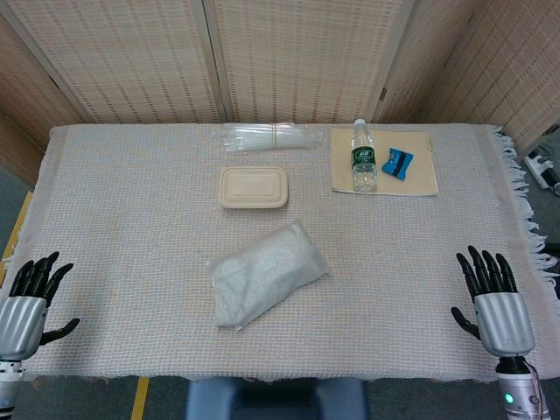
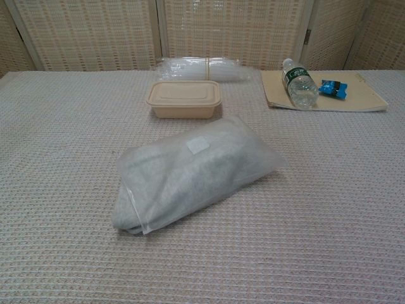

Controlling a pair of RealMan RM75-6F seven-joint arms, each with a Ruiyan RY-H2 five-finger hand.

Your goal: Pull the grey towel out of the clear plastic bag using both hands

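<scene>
The clear plastic bag [image 1: 265, 273] lies in the middle of the table with the grey towel [image 2: 183, 174] folded inside it. In the chest view the bag [image 2: 196, 171] runs diagonally and the towel bulges out a little at its near left end. My left hand [image 1: 31, 302] hovers at the table's front left corner, fingers spread, holding nothing. At the front right edge my right hand [image 1: 494, 302] is the same, fingers apart and empty. Both hands are far from the bag. Neither hand shows in the chest view.
Behind the bag sits a beige lidded food box [image 1: 253, 187]. A bundle of clear plastic [image 1: 267, 137] lies at the back. A water bottle [image 1: 363, 157] and a blue packet [image 1: 397, 163] rest on a tan folder [image 1: 420, 175] at the back right.
</scene>
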